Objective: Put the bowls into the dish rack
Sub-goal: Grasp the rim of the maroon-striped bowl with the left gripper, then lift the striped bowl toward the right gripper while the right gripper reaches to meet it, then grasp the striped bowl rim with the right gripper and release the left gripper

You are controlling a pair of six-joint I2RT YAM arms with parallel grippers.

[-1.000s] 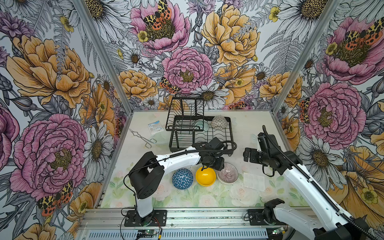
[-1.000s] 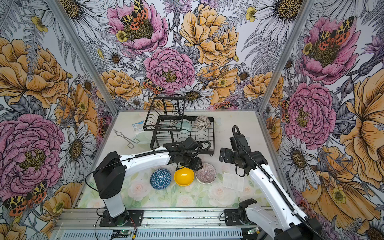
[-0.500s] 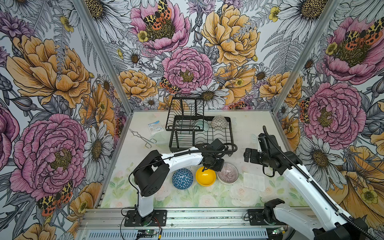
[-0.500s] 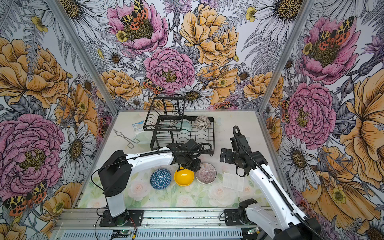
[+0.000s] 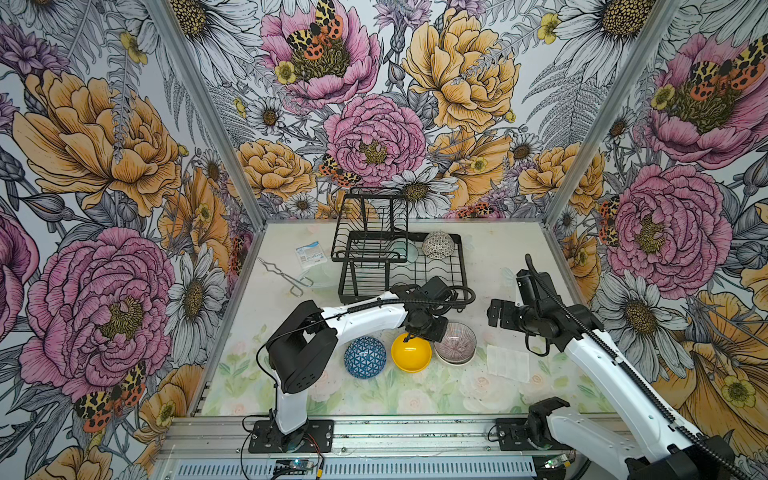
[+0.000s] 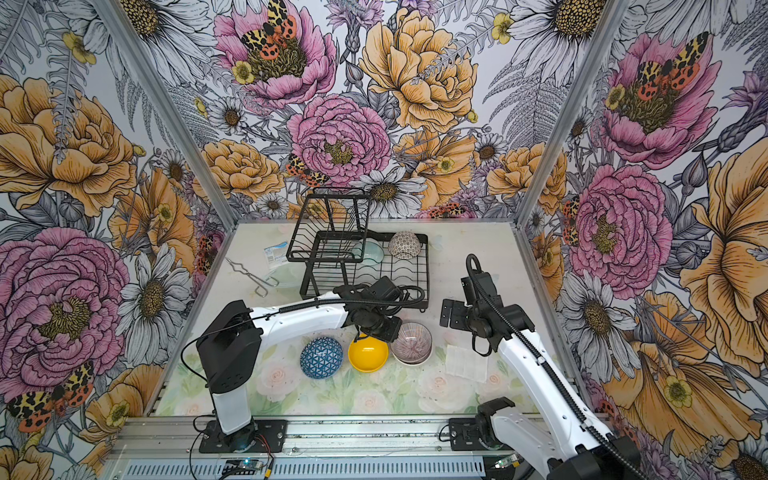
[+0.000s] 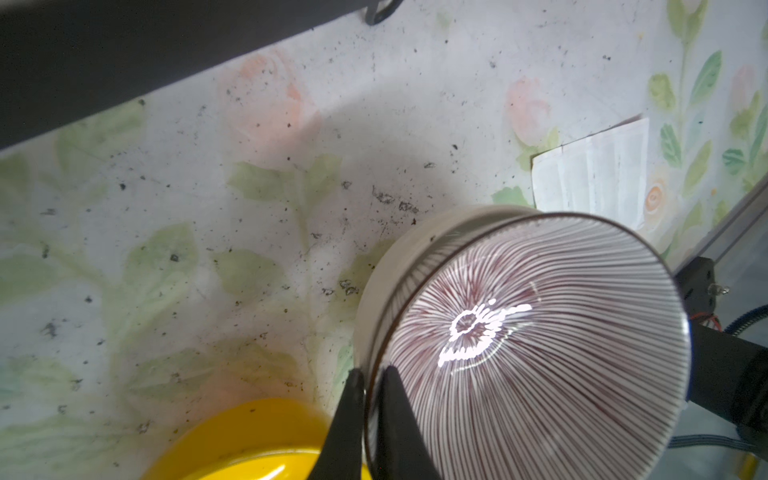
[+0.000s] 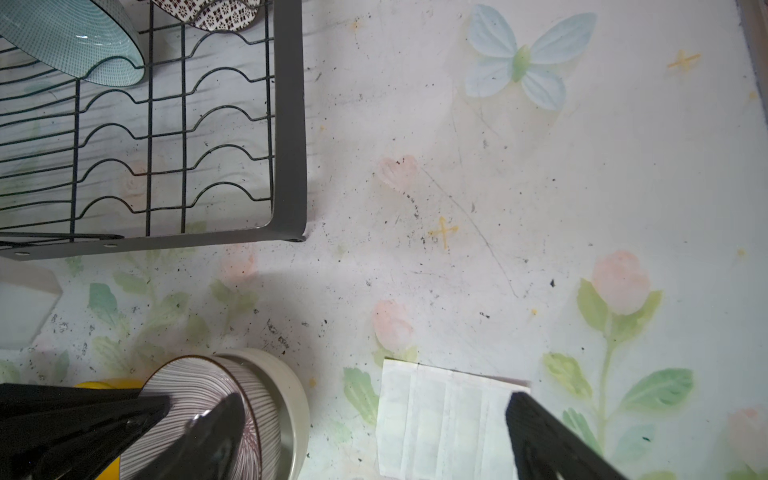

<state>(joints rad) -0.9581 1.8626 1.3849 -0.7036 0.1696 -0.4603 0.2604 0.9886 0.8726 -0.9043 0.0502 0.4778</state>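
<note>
Pickup of the pink radial-lined bowl (image 7: 540, 353) is the step in hand. The left claw (image 7: 371, 376) is pressed together on that bowl's rim, one finger inside and one outside. The bowl sits tilted in the cream-white bowl (image 7: 390, 266) beneath it.

The right claw (image 5: 494, 313) is spread wide, holds nothing, and hangs over the bench (image 5: 498, 257) near the dish rack (image 5: 462, 266).

Two bowls are already loaded: the pale teal bowl (image 8: 75, 41) and the black-and-white bowl (image 5: 437, 245) lean at the rack's far end. The yellow bowl (image 5: 411, 352) and the blue bowl (image 5: 365, 357) (upturned, base uppermost) wait on the bench in front of the rack.

The next move probably calls for a straight lift clear of the cream-white bowl, then a carry over the rack's near rail into a free slot. A thin rim pinch may let the bowl swing.

The bench is pale, printed with faint flowers and flecked with dark specks. Bold floral wallpaper (image 5: 124, 124) lines all three walls.
</note>
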